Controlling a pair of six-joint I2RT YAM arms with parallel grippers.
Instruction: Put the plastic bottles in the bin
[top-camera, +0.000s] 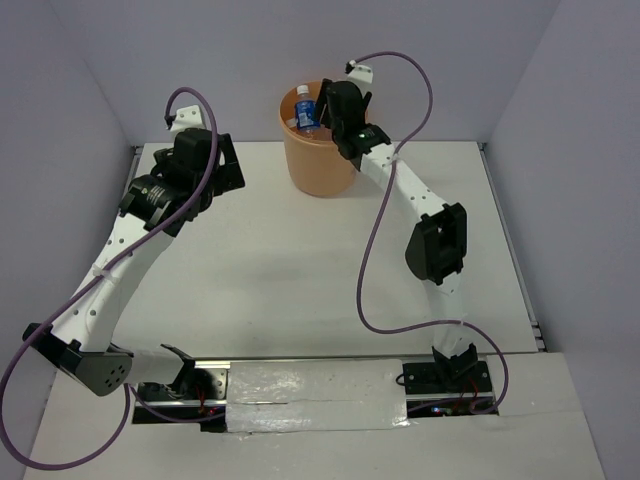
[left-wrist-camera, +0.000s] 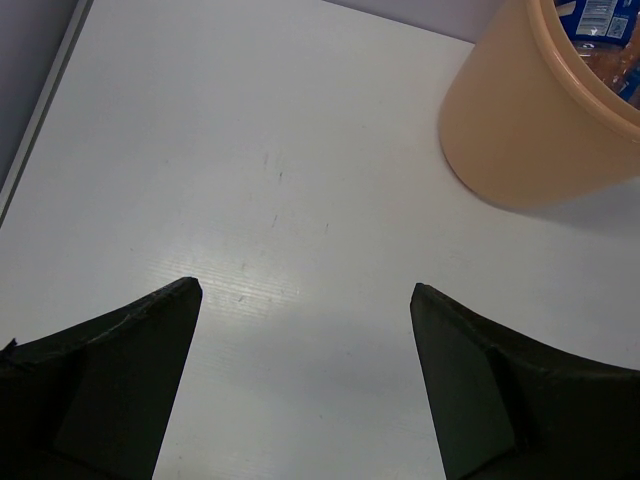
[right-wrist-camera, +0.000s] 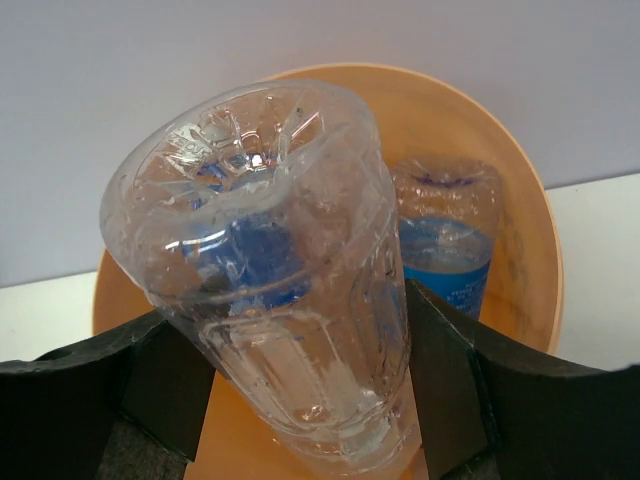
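Note:
The orange bin (top-camera: 318, 165) stands at the back middle of the table. My right gripper (top-camera: 335, 105) hangs over its rim, shut on a clear, crinkly plastic bottle (right-wrist-camera: 270, 250) held base-up between both fingers (right-wrist-camera: 450, 380). Below it, a blue-labelled bottle (right-wrist-camera: 447, 250) stands inside the bin (right-wrist-camera: 520, 230); it also shows in the top view (top-camera: 305, 112). My left gripper (top-camera: 225, 165) is open and empty above bare table left of the bin (left-wrist-camera: 520, 130). In the left wrist view (left-wrist-camera: 305, 290) its jaws stand wide apart. A blue label (left-wrist-camera: 590, 15) shows inside the bin.
The white table (top-camera: 280, 260) is walled by grey panels at the back and sides. The left table edge (left-wrist-camera: 40, 110) runs close to my left gripper. Purple cables loop around both arms.

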